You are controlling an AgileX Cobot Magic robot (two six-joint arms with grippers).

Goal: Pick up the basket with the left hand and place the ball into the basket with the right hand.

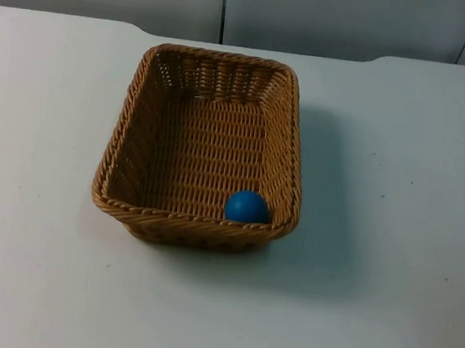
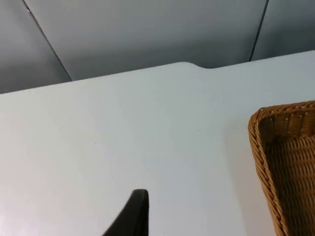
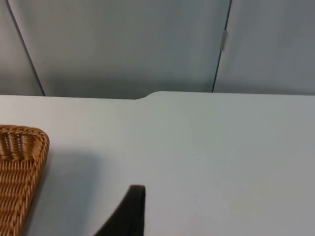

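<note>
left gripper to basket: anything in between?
Nothing. In the left wrist view, bare white table separates the left gripper's fingertip from the basket.

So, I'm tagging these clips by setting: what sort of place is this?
Probably a lab or test bench, not a home: a bare white table ending at a grey partition wall, with just a wicker basket holding a blue ball.

basket (image 1: 203,138): tan-brown woven wicker | ball (image 1: 246,207): plain blue | counter (image 1: 392,241): plain white | partition wall (image 1: 332,18): grey
</note>
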